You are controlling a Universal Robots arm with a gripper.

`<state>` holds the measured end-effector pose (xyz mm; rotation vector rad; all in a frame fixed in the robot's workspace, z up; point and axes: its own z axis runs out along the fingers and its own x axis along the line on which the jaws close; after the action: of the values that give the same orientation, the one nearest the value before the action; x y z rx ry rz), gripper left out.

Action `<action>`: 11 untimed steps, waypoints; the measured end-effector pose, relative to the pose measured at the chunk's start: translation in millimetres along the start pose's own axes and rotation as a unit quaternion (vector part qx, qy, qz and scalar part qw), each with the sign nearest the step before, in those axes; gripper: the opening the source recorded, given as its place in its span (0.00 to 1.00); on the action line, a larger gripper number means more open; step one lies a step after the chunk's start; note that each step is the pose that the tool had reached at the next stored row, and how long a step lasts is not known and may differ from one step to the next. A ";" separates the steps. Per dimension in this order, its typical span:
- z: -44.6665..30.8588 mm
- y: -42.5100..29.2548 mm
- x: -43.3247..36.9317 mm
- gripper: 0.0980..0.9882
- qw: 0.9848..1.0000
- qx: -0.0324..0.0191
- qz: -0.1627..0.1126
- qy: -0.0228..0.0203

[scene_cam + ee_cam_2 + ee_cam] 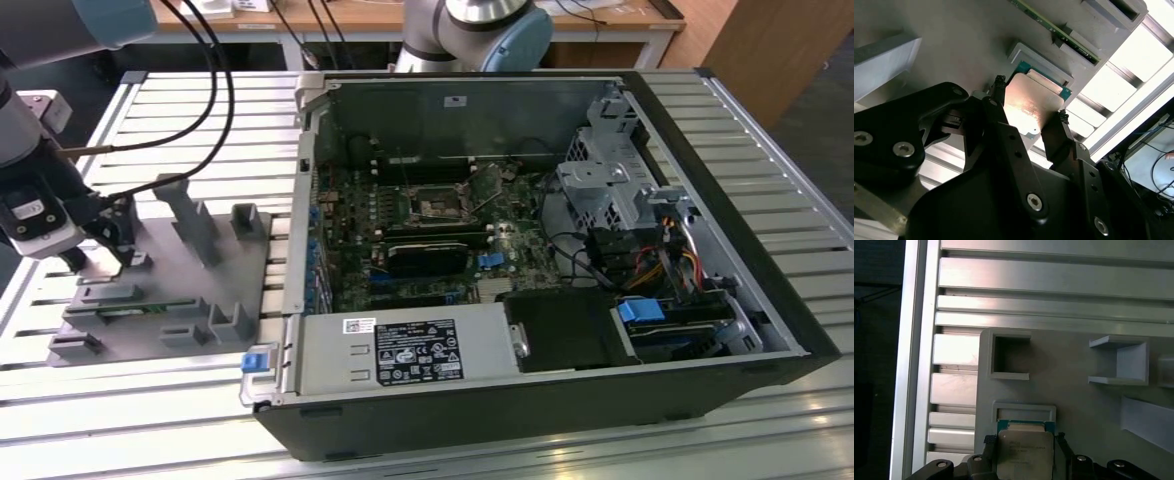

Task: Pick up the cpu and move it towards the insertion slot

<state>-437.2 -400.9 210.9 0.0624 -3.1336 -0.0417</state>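
The cpu (1024, 452), a thin square chip with a pale silvery top and a green edge, lies at the grey square recess (1024, 409) of the fixture plate (174, 280). My gripper (1024, 439) straddles it, with one black fingertip pressed against each of two opposite sides, so it is shut on the cpu (1031, 107). I cannot tell whether the chip has left the recess floor. In the exterior view my gripper (87, 250) hangs over the fixture plate's left end. The insertion slot (438, 206), a dark square socket with a metal frame, sits on the motherboard inside the open computer case, well to the exterior view's right.
The open computer case (747, 300) has tall walls around the motherboard; its near left wall (304, 200) stands between the fixture plate and the slot. Grey upright fixture blocks (187, 215) rise from the plate. Black cables (214, 80) hang above. Everything rests on a slatted aluminium table (160, 400).
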 end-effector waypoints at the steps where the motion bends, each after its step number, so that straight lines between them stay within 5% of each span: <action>1: -0.4 0.0 0.0 0.50 1.000 0.000 0.000 0.000; 11: -7.1 0.2 0.0 0.50 1.000 0.000 0.000 0.000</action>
<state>-437.2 -400.9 218.0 0.0624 -3.1339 -0.0419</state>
